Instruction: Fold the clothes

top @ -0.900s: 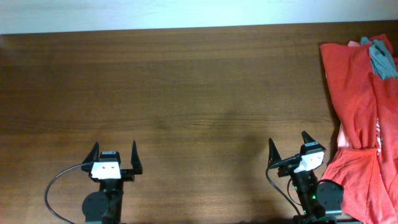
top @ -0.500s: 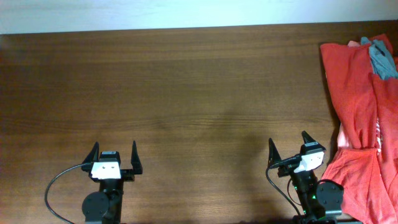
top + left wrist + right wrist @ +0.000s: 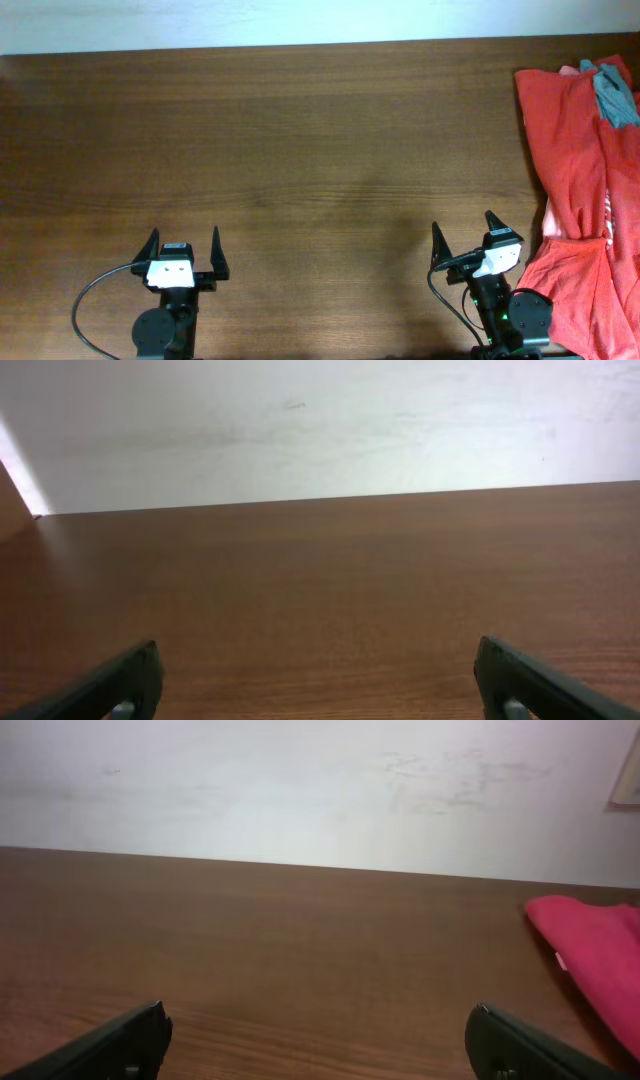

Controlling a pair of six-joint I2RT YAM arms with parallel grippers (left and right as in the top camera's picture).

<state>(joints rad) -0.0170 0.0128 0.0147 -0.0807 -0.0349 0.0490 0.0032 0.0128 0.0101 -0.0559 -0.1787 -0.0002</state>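
Note:
A heap of bright orange-red cloth, the clothes (image 3: 566,150), lies crumpled along the table's right edge, running from the far corner down to the front. No logo print shows, and I cannot tell the garments in the heap apart. Its edge shows in the right wrist view (image 3: 592,942). My left gripper (image 3: 184,238) is open and empty at the front left, far from the cloth; it is also open in its wrist view (image 3: 318,665). My right gripper (image 3: 462,224) is open and empty, just left of the heap's lower part; it is also open in its wrist view (image 3: 320,1025).
A grey-blue garment (image 3: 613,93) lies on the heap at the far right corner, with a paler pink bit (image 3: 570,69) beside it. The brown wooden table (image 3: 300,150) meets a white wall (image 3: 300,790) at the back. A black cable (image 3: 90,295) loops by the left arm's base.

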